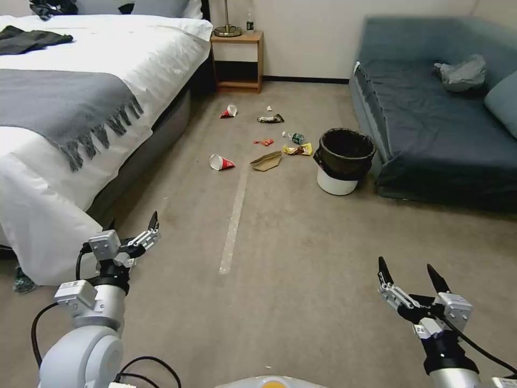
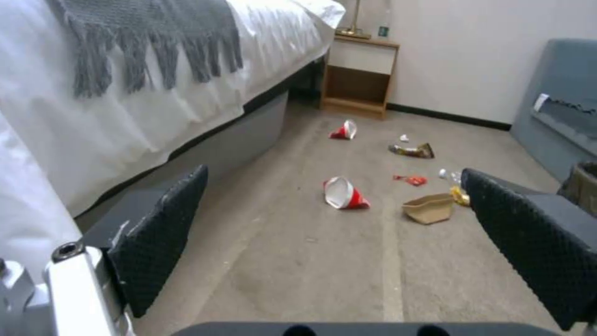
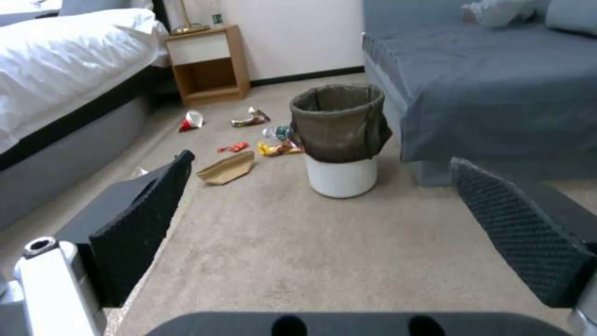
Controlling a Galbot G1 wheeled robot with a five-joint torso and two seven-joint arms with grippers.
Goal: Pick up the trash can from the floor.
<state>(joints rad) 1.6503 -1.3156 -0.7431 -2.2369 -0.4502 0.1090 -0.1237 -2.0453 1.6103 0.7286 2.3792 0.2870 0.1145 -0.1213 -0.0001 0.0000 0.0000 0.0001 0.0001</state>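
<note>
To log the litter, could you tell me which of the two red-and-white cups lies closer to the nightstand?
The far cup, lying just ahead of the nightstand; the near cup lies closer to the robot, beside the brown tray.

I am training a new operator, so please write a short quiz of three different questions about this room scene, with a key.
1. True or false: the trash can stands upright on the floor, close to the sofa.
2. How many red-and-white paper cups lie on the carpet?
A) one B) two C) four
3. Fill in: both the left gripper and the right gripper are ____ and hold nothing.

Key: 1 true; 2 B; 3 open.
</note>
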